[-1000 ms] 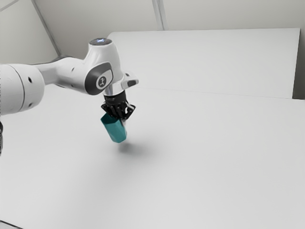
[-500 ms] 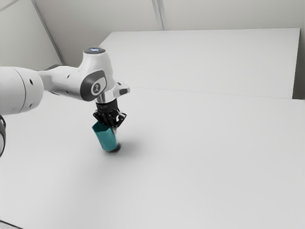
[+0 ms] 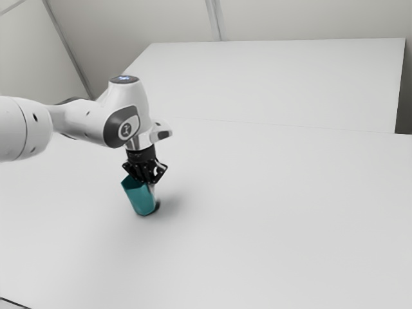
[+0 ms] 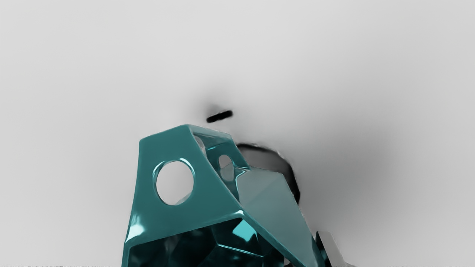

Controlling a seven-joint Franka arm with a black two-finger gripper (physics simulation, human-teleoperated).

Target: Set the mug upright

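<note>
From over here I can see the white jointed robot arm (image 3: 80,119) coming in from the exterior view's left, its wrist bent so that the black two-finger tool (image 3: 150,183) points down at the white table (image 3: 277,212). The tool is closed on the teal, faceted, glossy mug (image 3: 140,198), gripping it by the wall near the rim. The mug hangs at a slant right under the tool, its mouth leaning toward the exterior view's left and its base toward the exterior view's right, so it isn't upright. The base is down close by the tabletop, with a dark shadow (image 3: 158,205) just beside it; whether it touches, I can't tell.

The wrist view looks past the mug's dark, open mouth and along its outside. A flat teal side piece (image 4: 148,215) with a round hole through it stands out from the body, and one pale fingertip (image 4: 331,246) sits against the outer wall. A short black streak (image 4: 219,116) lies near that side piece; I can't make out what it is.
</note>
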